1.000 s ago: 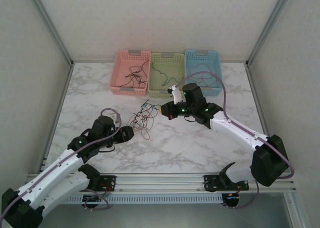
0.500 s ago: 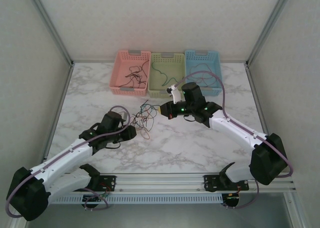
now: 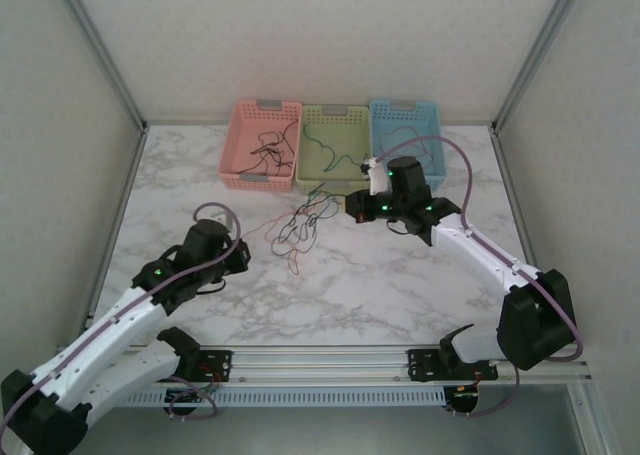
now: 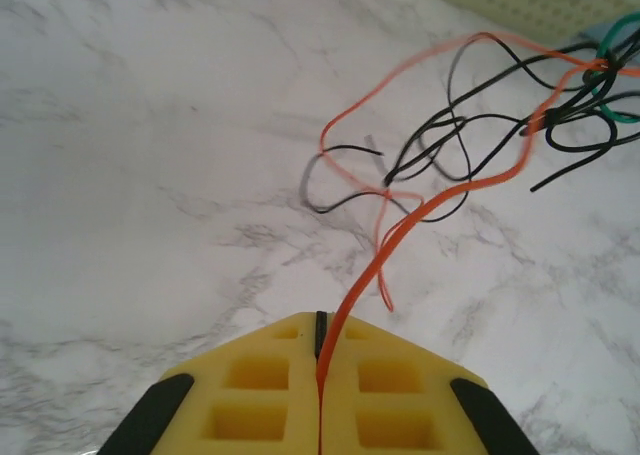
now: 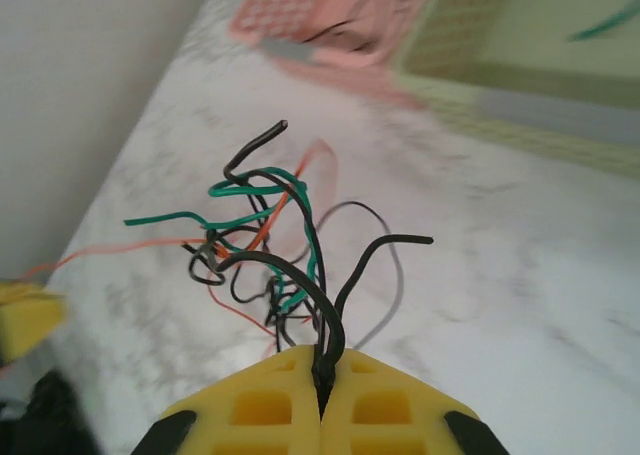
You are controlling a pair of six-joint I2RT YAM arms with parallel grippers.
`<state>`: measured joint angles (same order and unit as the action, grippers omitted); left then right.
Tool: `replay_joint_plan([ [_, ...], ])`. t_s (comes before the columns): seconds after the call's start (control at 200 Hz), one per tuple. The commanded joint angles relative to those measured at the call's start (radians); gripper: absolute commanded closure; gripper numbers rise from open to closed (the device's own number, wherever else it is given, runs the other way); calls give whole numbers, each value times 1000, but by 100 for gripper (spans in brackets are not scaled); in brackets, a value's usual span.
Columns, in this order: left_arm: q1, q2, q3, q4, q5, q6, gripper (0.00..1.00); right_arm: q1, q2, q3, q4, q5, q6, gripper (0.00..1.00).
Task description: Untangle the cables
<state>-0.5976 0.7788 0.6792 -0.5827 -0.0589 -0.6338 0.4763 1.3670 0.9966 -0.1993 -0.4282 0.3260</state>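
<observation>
At left, the left gripper (image 3: 238,256) is pressed together on one orange strand (image 4: 400,232). The cables (image 3: 305,222) spread in a tangle between the two, over the marble surface (image 3: 400,285) near the green basket (image 3: 330,182); at right, the right gripper (image 3: 352,215) pinches a few black strands (image 5: 330,327).

Tangled cables (image 5: 270,258) (black, green, orange) held above the marble table (image 5: 520,275), black strands pinched between the closed yellow pads of the right gripper (image 5: 321,375), pink basket (image 5: 300,10) and green basket (image 5: 520,125) blurred behind.
</observation>
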Motion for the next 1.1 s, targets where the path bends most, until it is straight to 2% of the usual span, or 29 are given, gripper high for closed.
replay_joint_plan([
  [0.0, 13, -90, 77, -175, -165, -22, 100, -73, -22, -44, -47, 129, 6, 100],
  [0.08, 15, -162, 115, -230, -215, -33, 100, -114, -11, -64, -72, 221, 30, 100],
  [0.305, 15, -305, 235, -365, -302, -47, 100, -173, 17, -113, -105, 348, 70, 100],
  [0.421, 15, -324, 287, -407, -310, -24, 100, -182, 17, -134, -94, 340, 80, 100],
  [0.556, 15, -307, 286, -365, -221, -1, 100, -182, -16, -151, -61, 286, 91, 100],
  [0.771, 15, -172, 339, -247, -93, 39, 100, -181, -58, -152, -82, 260, 86, 100],
  [0.986, 15, 39, 550, -196, -48, 119, 100, -181, -76, -177, -85, 254, 96, 100],
  [1.096, 15, 136, 648, -168, 23, 137, 100, -182, -71, -182, -118, 267, 101, 100],
])
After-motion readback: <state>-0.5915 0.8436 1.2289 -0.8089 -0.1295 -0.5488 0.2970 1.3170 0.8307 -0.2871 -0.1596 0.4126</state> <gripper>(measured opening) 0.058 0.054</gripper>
